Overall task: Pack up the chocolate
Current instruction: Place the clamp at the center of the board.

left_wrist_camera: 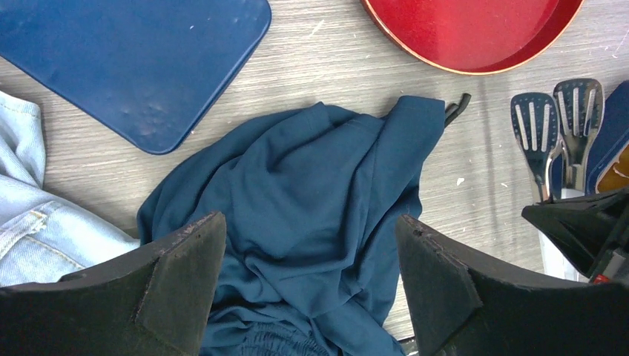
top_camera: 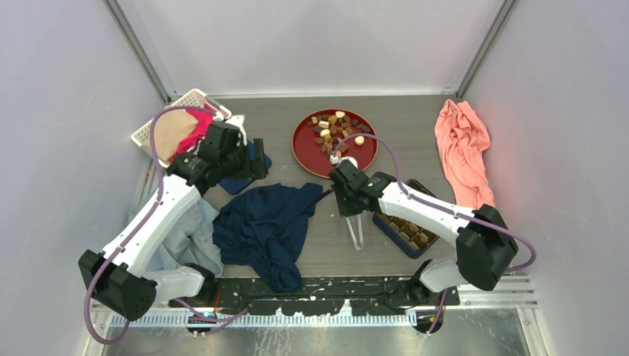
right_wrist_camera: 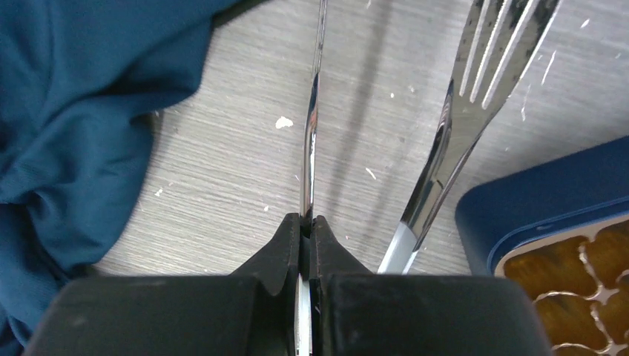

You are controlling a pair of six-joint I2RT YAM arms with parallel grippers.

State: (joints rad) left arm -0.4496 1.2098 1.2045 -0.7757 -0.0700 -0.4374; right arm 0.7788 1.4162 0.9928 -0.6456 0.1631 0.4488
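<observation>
**Right gripper pinches one tong leg only**

Right gripper (right_wrist_camera: pixel 308 222) is clamped on a single leg of the tongs (right_wrist_camera: pixel 312 111), with the other leg free at 2 o'clock. Left gripper (left_wrist_camera: pixel 310 222) is spread wide and empty over the cloth (left_wrist_camera: pixel 311 185). Chocolate (top_camera: pixel 335 131) sits on the tray (top_camera: pixel 308 156) (12 o'clock of the right gripper, top view), and the box (right_wrist_camera: pixel 534 196) is at 4 o'clock. Risk: a one-leg grip likely can't squeeze the tongs, so pieces may skid or the tool may twist.

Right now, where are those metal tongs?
In the top view the tongs sit just right of centre, between the dark blue cloth and the navy box, one arm pinched by the right gripper.
</observation>
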